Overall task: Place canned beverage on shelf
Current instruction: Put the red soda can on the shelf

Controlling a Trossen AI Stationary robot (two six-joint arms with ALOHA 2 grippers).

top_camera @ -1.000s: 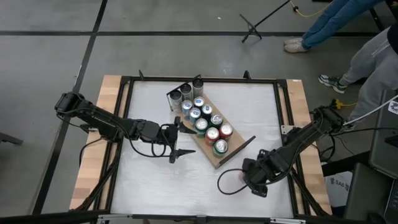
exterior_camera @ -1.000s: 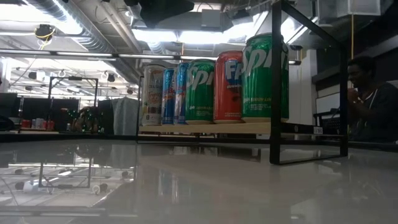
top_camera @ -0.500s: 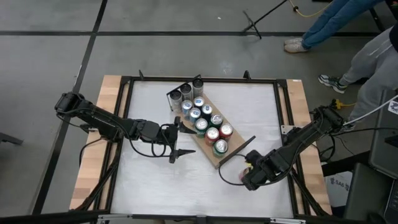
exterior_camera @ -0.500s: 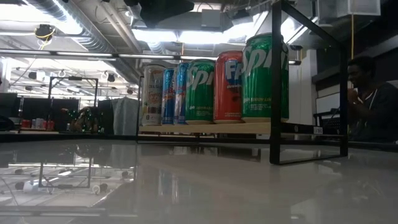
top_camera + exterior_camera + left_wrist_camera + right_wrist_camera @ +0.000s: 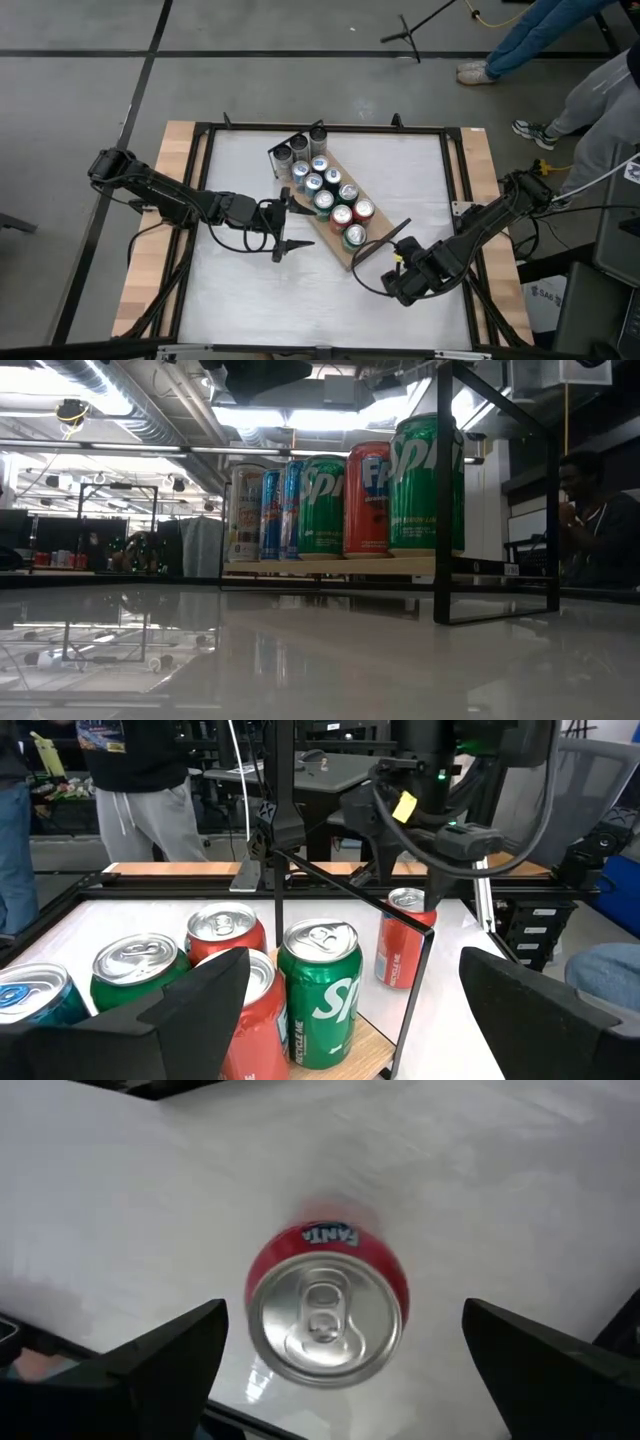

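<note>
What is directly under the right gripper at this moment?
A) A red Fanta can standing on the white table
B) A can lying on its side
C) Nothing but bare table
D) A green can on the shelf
A: the right wrist view looks straight down on the red Fanta can, upright on the white table, between the open fingers of the right gripper.

White counter [image 5: 250, 300] edged with pale wood strips [image 5: 150, 250] inside a black frame [image 5: 330, 127], set on a grey floor [image 5: 80, 80] crossed by dark lines. Beyond the far right corner, legs in blue jeans [image 5: 540, 30] ending in a white sneaker [image 5: 473, 72]; nearer, grey trousers [image 5: 600, 110] over a dark shoe [image 5: 530, 132]. Black stand base [image 5: 405, 40] and yellow cable [image 5: 490, 18] on the floor there. Across the room, ceiling ducts [image 5: 110, 390] and a seated person [image 5: 590, 520] at the right. Elsewhere, grey sweatpants [image 5: 140, 810] on someone standing.
</note>
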